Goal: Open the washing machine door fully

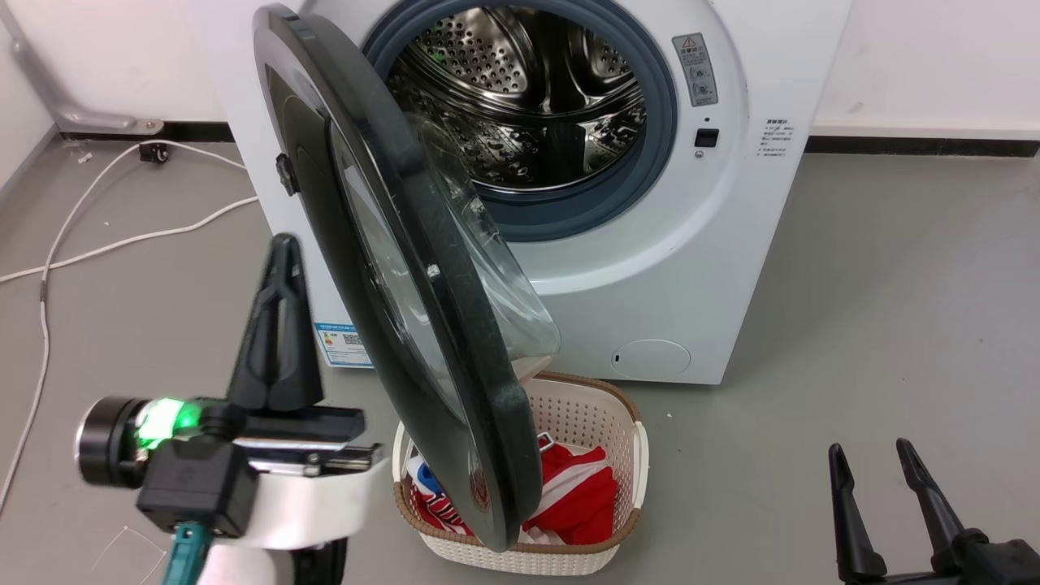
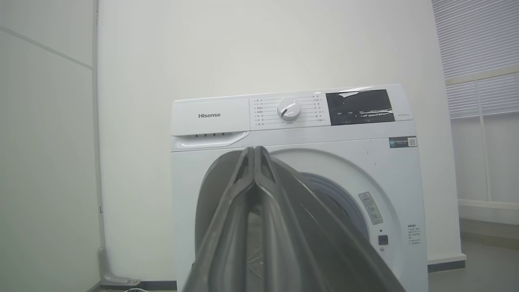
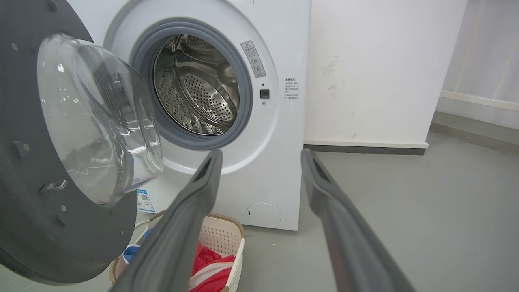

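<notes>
Where the door [image 1: 443,309] stood: roughly halfway, clear of the washing machine [image 1: 715,260], above the basket [image 1: 630,422].
Remaining: the swing to fully open.
Left gripper [image 1: 284,244]: pinched together, empty.
Right gripper [image 1: 869,448]: spread wide, idle.

The white Hisense front-loader [image 1: 715,268] stood before me, its perforated steel drum [image 1: 528,97] exposed. Its black-rimmed glass door [image 1: 471,366] hung out from the hinge on my left, perhaps halfway open, domed bowl facing the drum.
</notes>
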